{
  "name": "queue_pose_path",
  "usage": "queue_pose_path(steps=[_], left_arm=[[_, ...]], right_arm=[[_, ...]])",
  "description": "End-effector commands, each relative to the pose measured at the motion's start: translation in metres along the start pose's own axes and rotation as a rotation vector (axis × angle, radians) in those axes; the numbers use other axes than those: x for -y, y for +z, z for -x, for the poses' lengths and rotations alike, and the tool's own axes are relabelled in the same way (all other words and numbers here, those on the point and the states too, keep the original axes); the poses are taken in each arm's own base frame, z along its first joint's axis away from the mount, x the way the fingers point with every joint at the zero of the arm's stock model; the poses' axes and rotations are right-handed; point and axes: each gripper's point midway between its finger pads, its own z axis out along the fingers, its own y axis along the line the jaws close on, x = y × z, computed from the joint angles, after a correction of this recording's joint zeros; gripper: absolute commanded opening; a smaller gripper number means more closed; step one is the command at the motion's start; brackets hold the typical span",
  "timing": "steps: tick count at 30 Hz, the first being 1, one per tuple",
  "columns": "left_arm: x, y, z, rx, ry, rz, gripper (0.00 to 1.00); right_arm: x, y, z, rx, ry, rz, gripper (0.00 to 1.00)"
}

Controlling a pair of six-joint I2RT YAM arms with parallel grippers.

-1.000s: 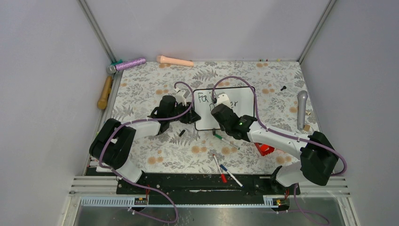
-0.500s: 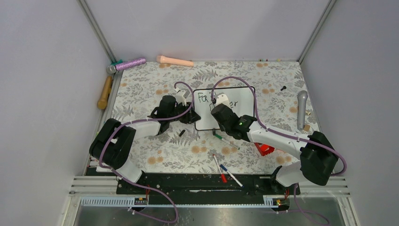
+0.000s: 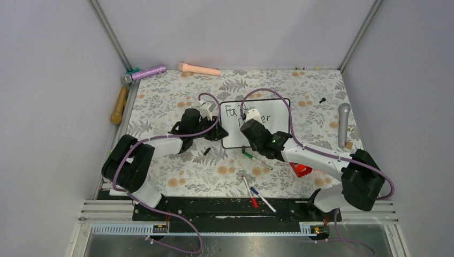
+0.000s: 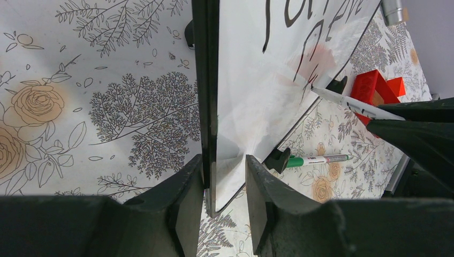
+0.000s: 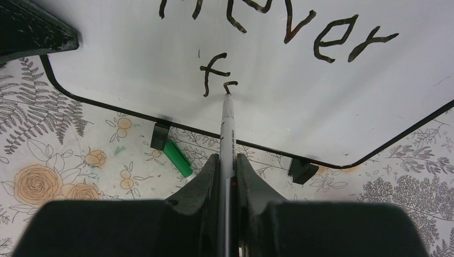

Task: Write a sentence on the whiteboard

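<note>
Since a second ago my right pincer (image 5: 227, 166) has slid slightly toward the near edge, so the top view now bares "Fai" on the board (image 3: 278, 113) where only "Fa" showed. My left pincer (image 4: 224, 182) has not shifted.

From above, my right arm hides most of the sentence (image 5: 300, 32). My right wrist camera shows more: "never" in full, and below it an "f" with a short new stroke beside it. My left wrist camera sees the board at a slant, and part of the first two lines.

The board sits in the middle of the table (image 3: 176, 101), its long axis running left to right and its written face turned up. The lines of writing run along that axis, with the tops of the letters toward the far edge. Whether it lies flat or leans on its feet, I cannot tell.

My left pincer is clenched on the board's left edge close to its near-left corner, one finger on each face. My right pincer is clenched on the marker (image 5: 229, 128), which sticks straight out between the fingers and points toward the far edge. Its tip touches the board at that new stroke.

Only the wrist views show both of the board's black feet on its near edge. A green marker (image 4: 316, 159) lies on the table with its green end just beside one foot. A red box (image 4: 375, 85) sits farther right, near my right arm.
</note>
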Motion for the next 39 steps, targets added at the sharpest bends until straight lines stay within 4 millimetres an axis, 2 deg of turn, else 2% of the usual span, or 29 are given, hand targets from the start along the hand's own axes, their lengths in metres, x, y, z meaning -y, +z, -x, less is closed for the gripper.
queue_pose_path(steps=[1, 5, 14, 21, 39], left_arm=[[0.009, -0.002, 0.02, 0.053, 0.043, -0.019, 0.33], [0.009, -0.002, 0.02, 0.053, 0.044, -0.019, 0.33], [0.009, -0.002, 0.021, 0.054, 0.045, -0.017, 0.33], [0.009, -0.002, 0.02, 0.051, 0.044, -0.019, 0.33], [0.009, -0.002, 0.021, 0.053, 0.045, -0.016, 0.33]], right_arm=[[0.009, -0.006, 0.001, 0.01, -0.005, -0.025, 0.0], [0.014, -0.007, 0.005, 0.02, -0.007, -0.054, 0.0], [0.013, -0.006, 0.024, 0.045, -0.015, -0.071, 0.0], [0.011, -0.005, 0.031, 0.051, -0.014, -0.069, 0.0], [0.018, 0.0, 0.009, 0.007, -0.014, -0.094, 0.0]])
